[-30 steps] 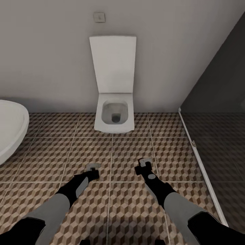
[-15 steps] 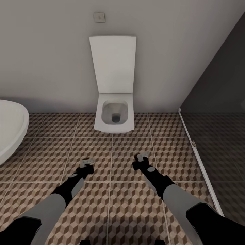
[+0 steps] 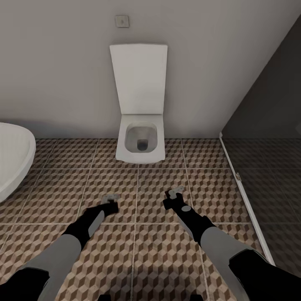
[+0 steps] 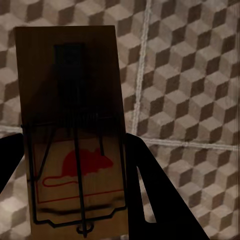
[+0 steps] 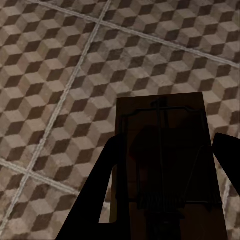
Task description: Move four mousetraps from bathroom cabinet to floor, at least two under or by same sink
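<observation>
Left pincer (image 4: 75,200) clamps tan wooden mousetrap with red mouse print (image 4: 70,130); right pincer (image 5: 165,190) clamps second tan trap (image 5: 162,160). Both above cube-patterned floor tiles (image 3: 159,251), white toilet (image 3: 140,144) ahead. Carrying step; next likely turn toward sink, lower traps.

Head view: high vantage, looking forward and steeply down at the toilet (image 3: 140,144) against the far wall. Both arms reach in from the near edge, ending short of the toilet. Sink (image 3: 12,161) rim to the toilet's left, dark glass partition (image 3: 267,138) to its right.

Left wrist view: close, looking along the left gripper (image 4: 75,190) down onto the bathroom floor (image 4: 190,75). A mousetrap (image 4: 72,125) takes up much of the near field.

Right wrist view: likewise close, down along the right gripper (image 5: 165,200) at the same tile pattern, a second mousetrap (image 5: 162,160) in the foreground.

Shared ground: the cube-patterned tiles in front of the toilet.
</observation>
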Motion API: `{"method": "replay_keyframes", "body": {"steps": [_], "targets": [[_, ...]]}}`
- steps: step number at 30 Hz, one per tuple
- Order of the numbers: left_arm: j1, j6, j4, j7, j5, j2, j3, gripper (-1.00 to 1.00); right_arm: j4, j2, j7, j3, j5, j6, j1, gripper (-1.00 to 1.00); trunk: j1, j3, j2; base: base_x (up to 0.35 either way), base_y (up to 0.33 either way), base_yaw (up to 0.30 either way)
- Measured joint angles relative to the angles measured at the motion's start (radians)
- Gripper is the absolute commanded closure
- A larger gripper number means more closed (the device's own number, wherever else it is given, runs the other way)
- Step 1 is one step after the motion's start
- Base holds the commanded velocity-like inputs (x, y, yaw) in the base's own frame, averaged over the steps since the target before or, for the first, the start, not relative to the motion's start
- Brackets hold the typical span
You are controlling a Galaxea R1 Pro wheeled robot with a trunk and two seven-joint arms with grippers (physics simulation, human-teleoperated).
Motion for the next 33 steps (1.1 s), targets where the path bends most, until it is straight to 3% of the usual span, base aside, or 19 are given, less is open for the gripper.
{"method": "replay_keyframes", "body": {"steps": [20, 33], "targets": [[0.004, 0.018, -0.006, 0.001, 0.0, -0.011, -0.008, 1.0, -0.005, -0.001, 0.001, -0.003, 0.002, -0.008, 0.0, 1.0, 0.0, 0.0, 0.0, 0.0, 0.0, 0.0], [0.006, 0.018, 0.001, 0.001, -0.001, -0.011, -0.008, 1.0, -0.013, -0.001, 0.003, -0.003, 0.001, -0.01, 0.001, 1.0, 0.05, -0.041, -0.091, 0.0, 0.0, 0.0]]}}
